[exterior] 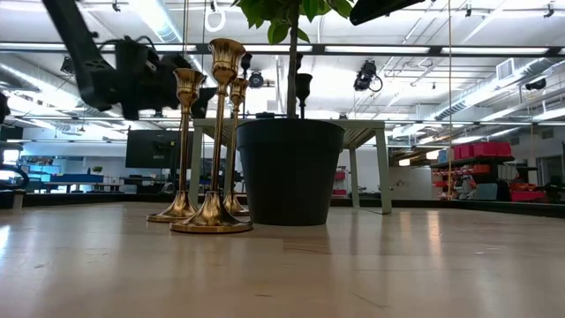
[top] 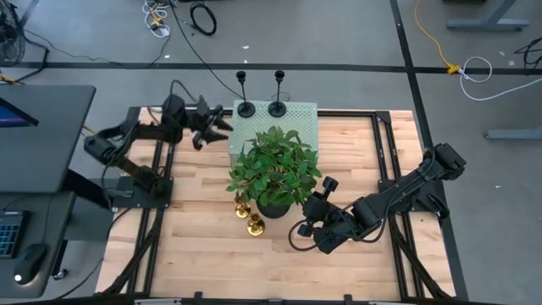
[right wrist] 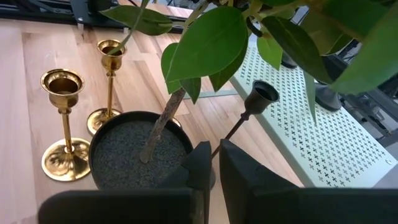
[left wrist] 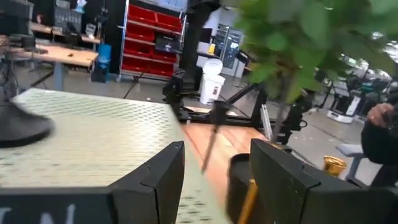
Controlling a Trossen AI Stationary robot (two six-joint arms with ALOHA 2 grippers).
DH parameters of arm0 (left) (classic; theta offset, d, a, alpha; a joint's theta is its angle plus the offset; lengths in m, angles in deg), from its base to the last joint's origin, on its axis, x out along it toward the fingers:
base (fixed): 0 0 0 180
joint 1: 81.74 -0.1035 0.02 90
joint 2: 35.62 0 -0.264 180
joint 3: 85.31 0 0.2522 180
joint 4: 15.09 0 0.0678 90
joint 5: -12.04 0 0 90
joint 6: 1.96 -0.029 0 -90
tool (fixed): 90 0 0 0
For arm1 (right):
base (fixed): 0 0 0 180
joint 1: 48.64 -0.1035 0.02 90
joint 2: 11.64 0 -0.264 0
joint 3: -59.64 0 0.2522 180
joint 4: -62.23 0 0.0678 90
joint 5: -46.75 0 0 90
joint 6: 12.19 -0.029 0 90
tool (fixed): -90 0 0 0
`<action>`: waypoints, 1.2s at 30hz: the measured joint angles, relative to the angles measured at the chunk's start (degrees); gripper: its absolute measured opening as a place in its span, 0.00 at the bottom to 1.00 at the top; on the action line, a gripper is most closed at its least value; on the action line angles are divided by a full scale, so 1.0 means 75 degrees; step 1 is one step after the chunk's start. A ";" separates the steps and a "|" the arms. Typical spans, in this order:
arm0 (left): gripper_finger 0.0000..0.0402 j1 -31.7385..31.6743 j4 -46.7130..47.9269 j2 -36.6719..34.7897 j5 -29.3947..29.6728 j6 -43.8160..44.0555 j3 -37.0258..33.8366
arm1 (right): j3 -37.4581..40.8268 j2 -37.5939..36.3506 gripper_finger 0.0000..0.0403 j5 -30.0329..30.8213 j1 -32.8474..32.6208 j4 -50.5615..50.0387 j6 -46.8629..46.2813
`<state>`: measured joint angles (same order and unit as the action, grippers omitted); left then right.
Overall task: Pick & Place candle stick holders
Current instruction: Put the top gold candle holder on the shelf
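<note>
Black holder point(right wrist: 249, 112) in front of right gripper point(right wrist: 214, 163)

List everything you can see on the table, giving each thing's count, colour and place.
gold candle stick holders: three, gold, clustered beside the pot
black candle stick holders: three, black, two upright on the platform, one on the table by the plant
plant pot: one, black, table centre
platform: one, pale green, far edge
table: one, light wood
left gripper: fingers open, beside the platform
right gripper: fingers shut, empty
</note>
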<state>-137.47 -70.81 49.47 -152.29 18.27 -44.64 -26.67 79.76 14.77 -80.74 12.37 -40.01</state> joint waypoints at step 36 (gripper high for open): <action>0.46 0.6017 0.1091 -0.1800 0.9275 -0.2701 -0.2692 | 0.0000 0.0000 0.08 -0.0076 -0.0006 -0.0021 0.0460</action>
<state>-92.34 -62.62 35.97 -82.73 -1.98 -64.82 -26.67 79.76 14.20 -80.78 12.22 -36.55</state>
